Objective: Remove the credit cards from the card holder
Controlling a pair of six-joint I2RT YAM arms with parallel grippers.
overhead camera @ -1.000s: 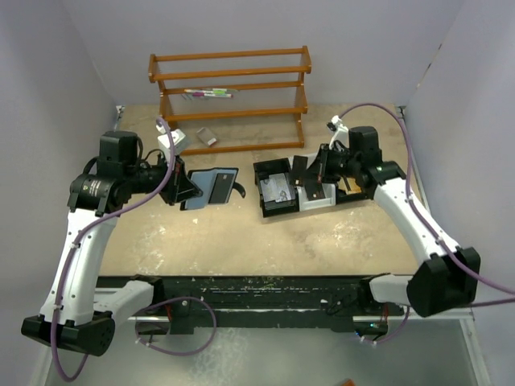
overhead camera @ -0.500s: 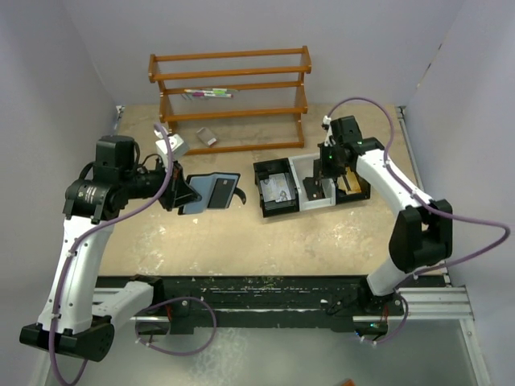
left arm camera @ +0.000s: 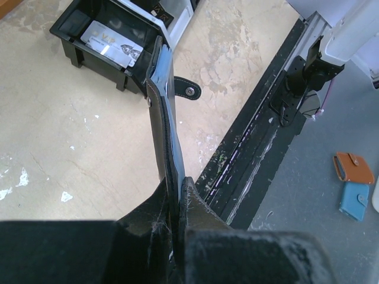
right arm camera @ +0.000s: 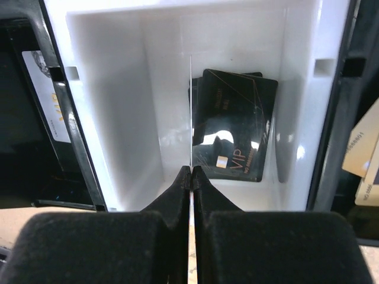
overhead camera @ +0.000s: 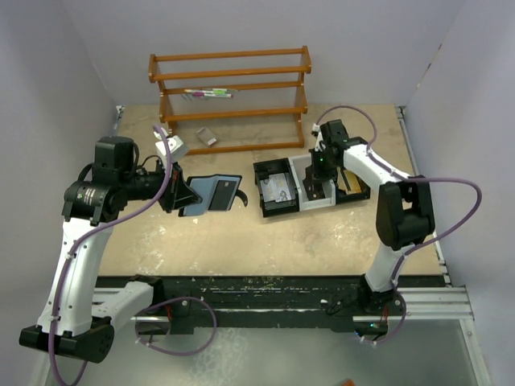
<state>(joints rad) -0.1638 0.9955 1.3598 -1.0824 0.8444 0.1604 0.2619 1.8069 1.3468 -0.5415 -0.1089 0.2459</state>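
Note:
My left gripper (overhead camera: 182, 193) is shut on the near edge of the card holder (overhead camera: 212, 192), a black wallet with blue-grey lining, held open above the table. In the left wrist view the gripper (left arm camera: 177, 181) pinches the card holder (left arm camera: 163, 112) edge-on, its snap strap (left arm camera: 189, 90) hanging right. My right gripper (overhead camera: 320, 166) hovers over the white middle compartment of the tray (overhead camera: 299, 171). In the right wrist view it (right arm camera: 190, 169) is shut on a thin card (right arm camera: 190, 112) seen edge-on. Black VIP cards (right arm camera: 234, 127) lie in that compartment. Tan cards (right arm camera: 363, 155) lie in the right compartment.
The black-and-white tray's left compartment holds a silver card (overhead camera: 278, 191), also seen in the left wrist view (left arm camera: 112, 44). A wooden rack (overhead camera: 229, 96) with pens (overhead camera: 208, 94) stands at the back. A small grey-white block (overhead camera: 207, 137) lies behind its bottom rail. Walls close both sides.
My right gripper has come down over the white middle compartment. My left gripper has held the open card holder nearly still.

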